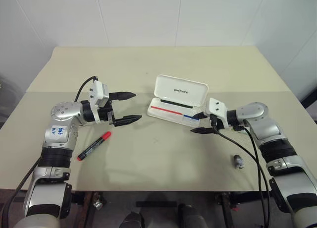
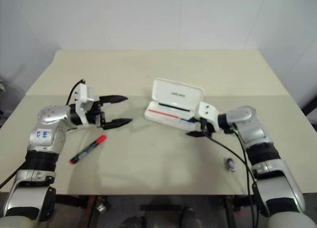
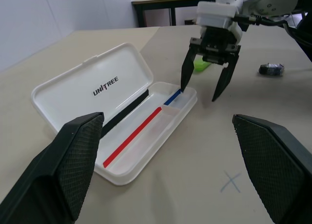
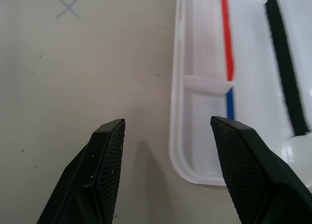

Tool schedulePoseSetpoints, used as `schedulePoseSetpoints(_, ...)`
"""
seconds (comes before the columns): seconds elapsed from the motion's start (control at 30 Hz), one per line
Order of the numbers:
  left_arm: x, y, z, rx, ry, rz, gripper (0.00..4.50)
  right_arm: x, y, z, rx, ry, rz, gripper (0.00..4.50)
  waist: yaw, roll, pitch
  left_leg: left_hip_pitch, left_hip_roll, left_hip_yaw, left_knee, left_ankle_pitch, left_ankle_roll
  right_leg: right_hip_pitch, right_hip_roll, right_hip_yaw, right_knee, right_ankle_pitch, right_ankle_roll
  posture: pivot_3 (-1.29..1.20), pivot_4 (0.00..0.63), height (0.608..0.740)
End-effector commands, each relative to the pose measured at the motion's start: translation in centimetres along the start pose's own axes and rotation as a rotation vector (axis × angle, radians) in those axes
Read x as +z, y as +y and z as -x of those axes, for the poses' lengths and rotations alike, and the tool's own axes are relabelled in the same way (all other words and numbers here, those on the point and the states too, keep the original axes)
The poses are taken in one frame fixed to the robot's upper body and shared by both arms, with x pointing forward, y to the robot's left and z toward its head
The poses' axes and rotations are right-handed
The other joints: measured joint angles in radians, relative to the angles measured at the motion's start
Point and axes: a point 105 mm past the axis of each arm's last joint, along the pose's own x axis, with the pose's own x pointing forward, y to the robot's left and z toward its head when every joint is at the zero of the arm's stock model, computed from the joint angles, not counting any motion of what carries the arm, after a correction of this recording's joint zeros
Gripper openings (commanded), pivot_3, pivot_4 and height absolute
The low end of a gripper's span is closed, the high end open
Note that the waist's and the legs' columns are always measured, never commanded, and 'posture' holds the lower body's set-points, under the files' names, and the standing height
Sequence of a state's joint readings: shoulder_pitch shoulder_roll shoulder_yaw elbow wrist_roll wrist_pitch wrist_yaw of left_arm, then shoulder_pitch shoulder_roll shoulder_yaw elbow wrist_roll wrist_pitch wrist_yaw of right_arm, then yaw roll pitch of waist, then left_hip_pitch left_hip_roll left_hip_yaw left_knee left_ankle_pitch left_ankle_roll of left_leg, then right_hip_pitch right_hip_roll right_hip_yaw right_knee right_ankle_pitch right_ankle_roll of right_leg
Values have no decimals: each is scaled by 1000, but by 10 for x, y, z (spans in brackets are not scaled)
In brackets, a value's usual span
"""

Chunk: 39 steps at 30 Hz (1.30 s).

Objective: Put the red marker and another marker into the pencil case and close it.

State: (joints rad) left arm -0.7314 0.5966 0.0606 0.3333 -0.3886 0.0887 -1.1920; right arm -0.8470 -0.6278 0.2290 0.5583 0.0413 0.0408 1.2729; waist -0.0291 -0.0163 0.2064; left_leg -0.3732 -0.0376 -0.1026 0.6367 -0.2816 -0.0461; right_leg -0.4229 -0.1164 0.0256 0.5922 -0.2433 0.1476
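Pale beige counter (image 1: 163,158) under white walls. We see the pencil case (image 1: 181,91) open near the middle, lid tilted up. The red marker (image 1: 94,145) lies on the counter toward the near left edge, below our left hand (image 1: 130,107), fingers spread, holding nothing. Our right hand (image 1: 201,123), fingers apart and holding nothing, straddles the case's near right corner; a green marker (image 3: 200,65) shows behind it. A small dark object (image 1: 239,161) lies near the front right edge. Broad bare counter between the arms.
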Motion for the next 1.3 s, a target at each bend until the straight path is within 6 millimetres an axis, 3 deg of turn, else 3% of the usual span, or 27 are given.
schedulePoseSetpoints(0.03, 11, 0, 1, 8, -19, -42, 4500, 9, -5, -1, -3, -7, 33, 2942, -1, 0, 0, 0, 0, 1, 0, 0, 0, -1, 0, 2, 1, 0, 0, 0, 150, 740)
schedulePoseSetpoints(0.53, 13, 0, 2, 58, -39, -39, 4500, -6, -18, -9, 4, 131, 7, 2942, -1, 0, 0, 0, 0, 5, 0, 0, 0, -4, 0, 6, 3, 0, 1, 0, 150, 740)
schedulePoseSetpoints(0.83, 14, 3, 4, 77, -42, -49, 4500, 7, -25, -13, -7, 124, 60, 41, -2, -1, 0, 0, 0, 5, 0, 0, 0, -4, 0, 7, 3, 1, 1, 0, 150, 740)
schedulePoseSetpoints(1.13, 18, 5, 4, 78, -53, -63, 4500, 18, -25, -9, -6, 88, 99, 41, -4, -1, 0, 0, 0, 6, 1, 1, -1, -5, 1, 7, 3, 3, 1, 0, 150, 740)
schedulePoseSetpoints(1.3, 20, 1, 17, 28, -54, -62, 4500, 28, -3, 4, 95, 73, 153, 41, -1, -1, 0, -2, 0, 6, 0, 1, -1, -6, 1, 7, 2, 3, 1, 0, 150, 740)
